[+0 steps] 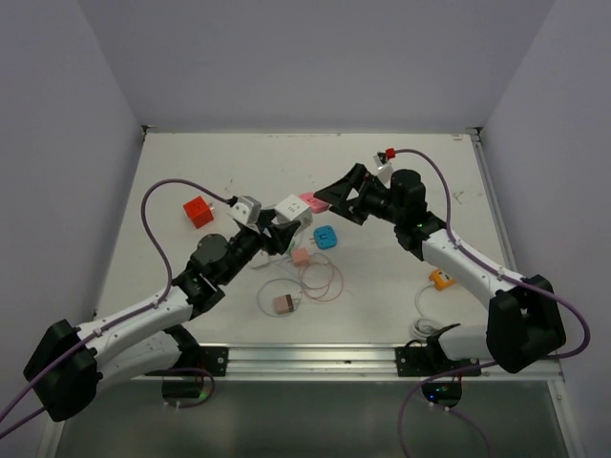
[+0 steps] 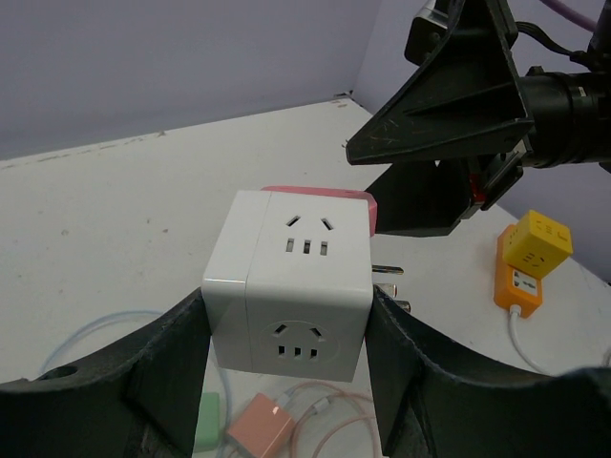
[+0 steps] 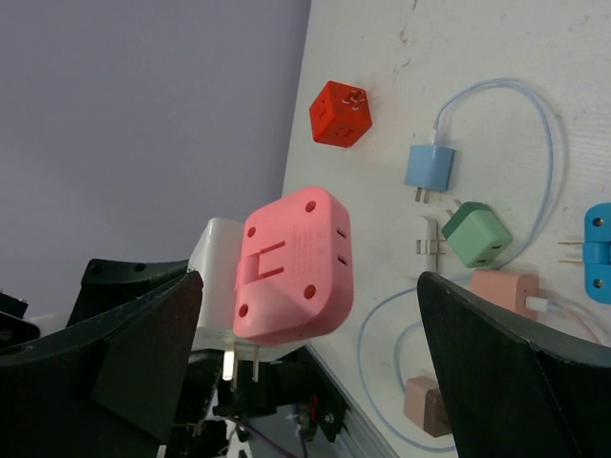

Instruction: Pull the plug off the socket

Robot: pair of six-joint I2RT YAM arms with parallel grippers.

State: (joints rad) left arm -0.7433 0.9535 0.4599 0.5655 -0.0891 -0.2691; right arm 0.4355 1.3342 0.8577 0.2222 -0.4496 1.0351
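Note:
My left gripper [image 1: 279,232] is shut on a white cube socket [image 1: 291,208] and holds it above the table. In the left wrist view the cube [image 2: 291,281] sits between both fingers [image 2: 172,358], with bare metal prongs on its right side. A pink plug [image 1: 311,201] is seated in the cube's far face; only its top edge [image 2: 320,194] shows there. My right gripper [image 1: 336,196] is open, its jaws spread wide on either side of the pink plug [image 3: 296,262] without touching it. The white cube [image 3: 215,277] shows behind the plug.
On the table lie a red cube socket [image 1: 199,211], a blue plug [image 1: 326,238], an orange socket [image 1: 441,279] with a white cable, and pink chargers [image 1: 285,303] with looped cables. The right wrist view also shows a green charger [image 3: 477,234].

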